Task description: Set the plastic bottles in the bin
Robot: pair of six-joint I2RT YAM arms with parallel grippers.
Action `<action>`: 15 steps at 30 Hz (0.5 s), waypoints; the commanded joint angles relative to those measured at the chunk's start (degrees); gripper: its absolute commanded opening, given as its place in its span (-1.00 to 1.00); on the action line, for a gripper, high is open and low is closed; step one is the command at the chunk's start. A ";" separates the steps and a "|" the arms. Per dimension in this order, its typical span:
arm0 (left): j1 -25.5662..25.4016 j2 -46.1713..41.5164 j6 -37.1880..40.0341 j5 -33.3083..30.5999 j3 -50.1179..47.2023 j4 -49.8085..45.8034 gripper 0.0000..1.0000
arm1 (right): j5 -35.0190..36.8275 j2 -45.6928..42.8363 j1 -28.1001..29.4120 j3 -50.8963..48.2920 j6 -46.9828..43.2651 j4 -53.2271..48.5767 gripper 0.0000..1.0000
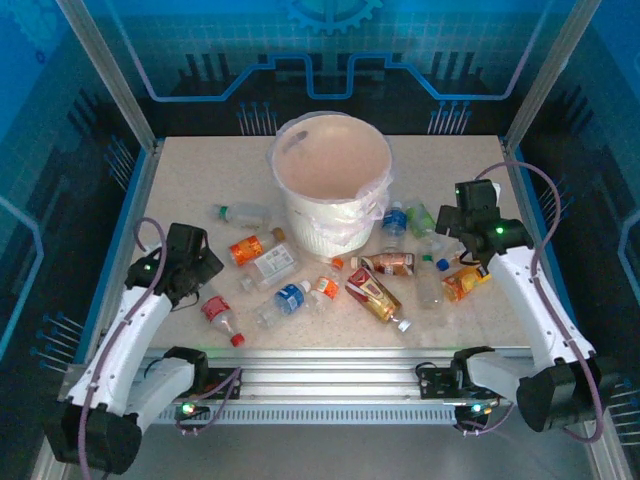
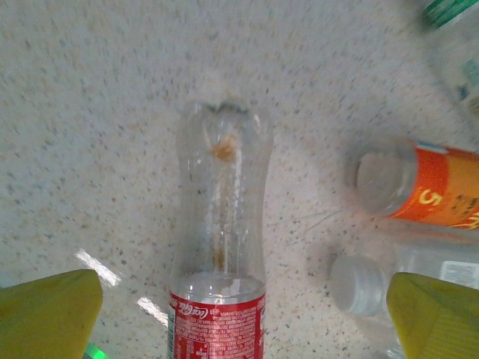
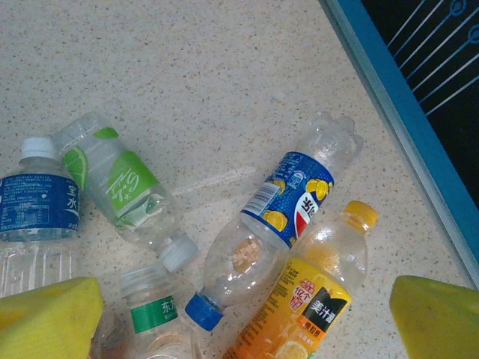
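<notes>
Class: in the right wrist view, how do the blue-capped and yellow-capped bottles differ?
The blue-capped bottle wears a blue label; the yellow-capped bottle an orange one. Their caps point opposite ways: blue lower left, yellow upper right. Both are clear, capped and lie side by side on the table.

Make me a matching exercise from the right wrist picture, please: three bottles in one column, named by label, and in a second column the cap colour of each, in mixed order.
Bottles
1. bottle with the lime-green label
2. bottle with the blue lemon label
3. bottle with the orange label

Cap colours
a. yellow
b. white
c. blue

Pairs: 1-b, 2-c, 3-a
</notes>
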 commanded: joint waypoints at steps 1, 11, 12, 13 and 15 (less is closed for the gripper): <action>3.71 0.95 0.26 8.24 -3.51 4.32 0.98 | -0.18 0.18 0.63 -0.04 -0.40 0.29 0.99; 13.03 4.93 2.71 15.77 -12.06 15.53 0.98 | 0.08 0.11 0.67 -0.48 0.07 -0.02 1.00; 13.65 5.61 2.92 16.27 -12.42 16.53 0.98 | 0.06 0.10 0.68 -0.43 0.08 0.02 0.99; 14.28 6.43 3.35 16.95 -12.72 17.84 0.98 | 0.09 0.08 0.60 -0.56 0.07 0.01 0.99; 15.28 8.21 3.79 17.80 -13.08 19.74 0.98 | 0.08 0.15 0.64 -0.65 0.20 0.02 0.99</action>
